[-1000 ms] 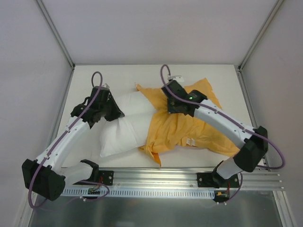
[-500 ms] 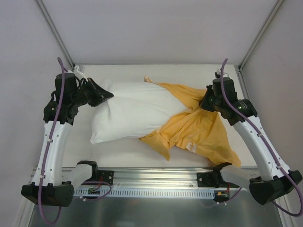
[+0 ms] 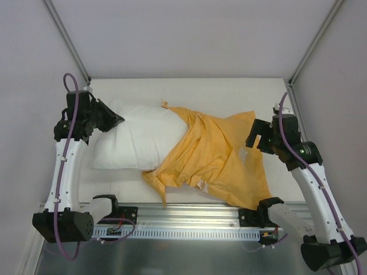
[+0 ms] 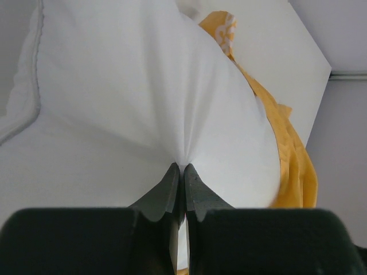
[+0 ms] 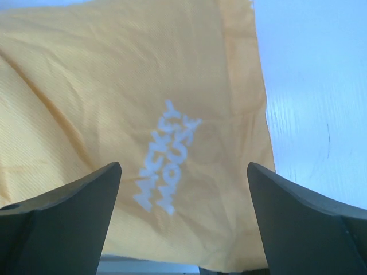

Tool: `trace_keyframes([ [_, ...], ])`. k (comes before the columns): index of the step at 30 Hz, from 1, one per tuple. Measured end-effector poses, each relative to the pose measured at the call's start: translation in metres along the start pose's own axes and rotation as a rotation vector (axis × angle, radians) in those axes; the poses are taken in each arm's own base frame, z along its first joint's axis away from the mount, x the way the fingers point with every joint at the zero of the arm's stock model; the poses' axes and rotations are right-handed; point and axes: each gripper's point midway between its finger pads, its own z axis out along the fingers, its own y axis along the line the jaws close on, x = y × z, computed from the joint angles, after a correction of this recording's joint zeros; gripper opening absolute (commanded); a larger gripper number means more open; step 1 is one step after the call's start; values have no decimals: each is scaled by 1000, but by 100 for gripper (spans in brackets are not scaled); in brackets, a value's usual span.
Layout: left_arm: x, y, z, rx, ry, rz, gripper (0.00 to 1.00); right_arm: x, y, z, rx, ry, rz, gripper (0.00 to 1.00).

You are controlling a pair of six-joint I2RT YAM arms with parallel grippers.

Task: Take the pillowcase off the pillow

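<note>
Mid-strip: left fingers (image 4: 178, 183) clamp pillow (image 3: 140, 134) corner; right fingers (image 3: 259, 136) spread, empty — pillowcase (image 3: 221, 154) roughly half off. I'd regrip its right-of-frame edge, pull.

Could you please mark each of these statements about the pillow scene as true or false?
1. The left hand is shut on a pinch of the white pillow. True.
2. The right hand is gripping the pillowcase. False: its jaws stand wide open over the cloth and grip nothing.
3. The pillowcase covers the whole pillow. False: the pillow's left part lies bare, and the orange-yellow cloth lies only over its right end.
4. The right wrist view shows pale lettering on the orange-yellow cloth. True.
</note>
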Motion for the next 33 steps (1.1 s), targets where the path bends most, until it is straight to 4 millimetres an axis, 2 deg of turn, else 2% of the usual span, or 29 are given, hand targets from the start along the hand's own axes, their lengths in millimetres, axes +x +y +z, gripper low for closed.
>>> trace_keyframes([
  [2,-3,3,1,-11,-5,-9,0,17,-10,-5,-2,-11,27,96],
  [5,-6,7,3,-22,-9,-19,0,54,-7,-1,-71,21,55,97],
  [10,-10,8,7,-30,-6,-25,0,129,21,15,-266,134,24,98],
  [13,-15,4,9,-26,-12,-23,0,149,36,14,-346,159,-26,99],
  [16,-22,-1,10,-18,-22,-18,0,161,49,18,-372,194,-63,88],
  [17,-24,-3,10,-17,-24,-18,0,165,50,22,-356,210,-68,80],
  [19,-27,-5,10,-13,-27,-13,0,174,50,30,-309,251,-71,71],
  [21,-30,-8,9,-6,-30,-9,0,180,49,36,-267,273,-62,53],
  [22,-31,-9,8,-2,-32,-11,0,180,49,37,-255,273,-53,39],
  [26,-38,-3,3,6,-35,-29,0,165,43,36,-214,198,-3,14],
  [28,-43,4,0,-3,-39,-51,0,153,37,32,-188,151,10,7],
  [33,-62,27,-15,-28,-73,-123,0,109,29,20,-126,42,40,6],
])
